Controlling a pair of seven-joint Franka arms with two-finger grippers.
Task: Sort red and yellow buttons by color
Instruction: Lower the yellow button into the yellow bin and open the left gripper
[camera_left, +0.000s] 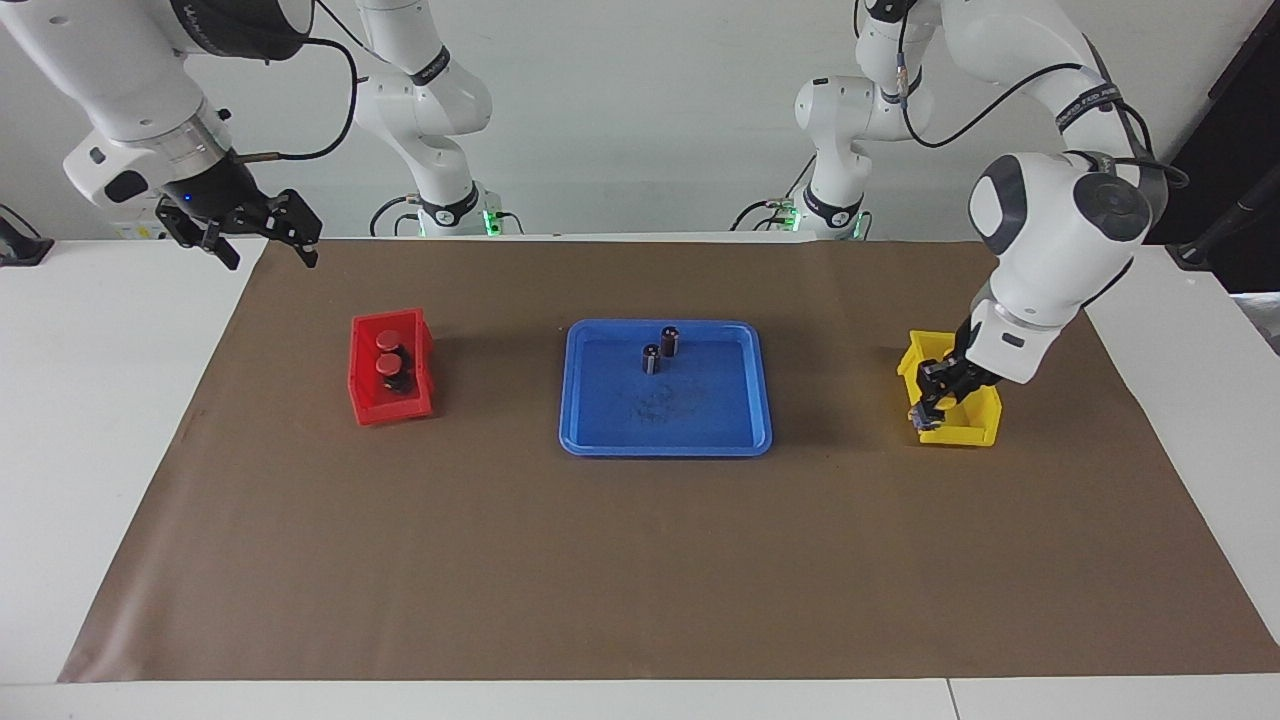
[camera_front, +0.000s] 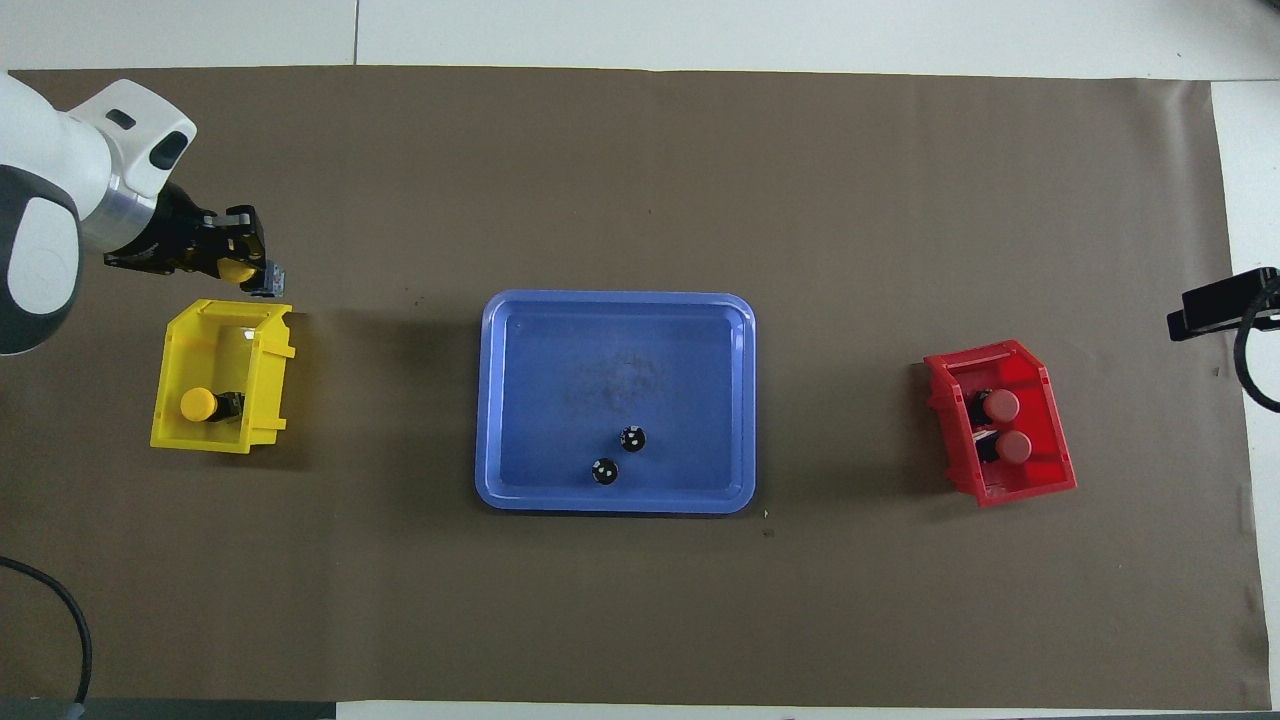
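Left claw (camera_front: 245, 268) pinches yellow button (camera_front: 236, 269) over yellow bin (camera_front: 262, 400); light, rigid, likely slick cap; body grip advisable.

Two red buttons (camera_front: 1007, 426), two yellow buttons (camera_front: 198, 403), two dark cylinders (camera_front: 617, 455)

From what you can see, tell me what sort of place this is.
Most likely a robotics lab bench set up for sorting trials: two fixed white arms at a table under a brown mat, and a red bin, blue tray and yellow bin laid in a row.
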